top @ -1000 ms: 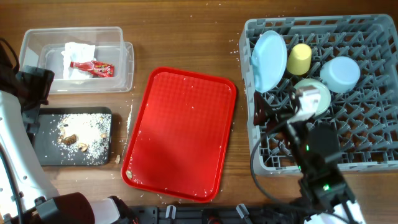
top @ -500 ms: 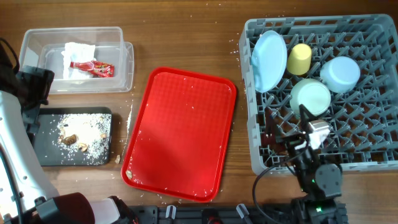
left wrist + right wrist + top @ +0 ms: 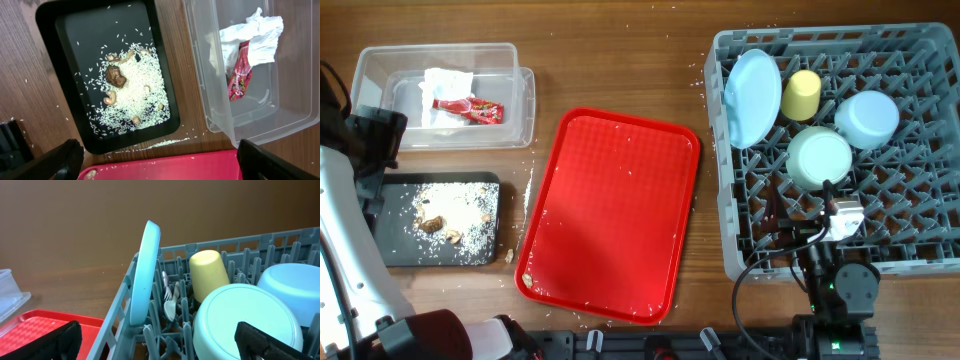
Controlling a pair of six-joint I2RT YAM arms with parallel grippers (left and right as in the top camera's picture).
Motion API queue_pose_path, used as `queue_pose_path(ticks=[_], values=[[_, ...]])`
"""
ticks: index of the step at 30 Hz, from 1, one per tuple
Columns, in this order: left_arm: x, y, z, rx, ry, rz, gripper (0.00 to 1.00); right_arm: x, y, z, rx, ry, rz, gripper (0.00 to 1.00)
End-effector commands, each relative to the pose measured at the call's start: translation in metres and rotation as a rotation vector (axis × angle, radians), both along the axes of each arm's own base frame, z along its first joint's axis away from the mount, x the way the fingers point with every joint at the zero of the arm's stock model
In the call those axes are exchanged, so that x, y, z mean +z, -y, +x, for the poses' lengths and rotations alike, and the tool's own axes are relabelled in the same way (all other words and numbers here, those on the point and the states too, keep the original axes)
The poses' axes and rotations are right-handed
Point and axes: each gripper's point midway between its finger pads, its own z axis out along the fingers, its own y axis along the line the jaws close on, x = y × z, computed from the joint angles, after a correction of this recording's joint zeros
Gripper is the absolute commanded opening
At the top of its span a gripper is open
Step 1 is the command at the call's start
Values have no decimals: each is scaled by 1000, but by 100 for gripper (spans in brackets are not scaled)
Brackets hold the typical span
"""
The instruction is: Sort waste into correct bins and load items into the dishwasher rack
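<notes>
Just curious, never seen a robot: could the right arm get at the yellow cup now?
Probably yes: the open right gripper faces the cup over the rack edge; nothing covers it, though the green bowl sits in front.

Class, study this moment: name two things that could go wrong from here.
The light blue plate stands on edge by the rack's left wall; a bump from the right arm close by might tip it. Loose rice grains lie on the table beside the black tray; they may get left behind.
</notes>
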Motion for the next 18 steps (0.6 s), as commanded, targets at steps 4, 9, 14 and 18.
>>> queue_pose_path(ticks=[4,9,14,18], values=[[1,-1,0,13,5,-2,100,11,3,-3,-6,53,-15,100],[1,-1,0,13,4,-2,100,11,9,-2,-31,52,-16,100],[1,-1,0,13,4,-2,100,11,9,-2,-31,52,-16,100],[1,-1,0,13,4,-2,100,11,9,-2,-31,52,-16,100]])
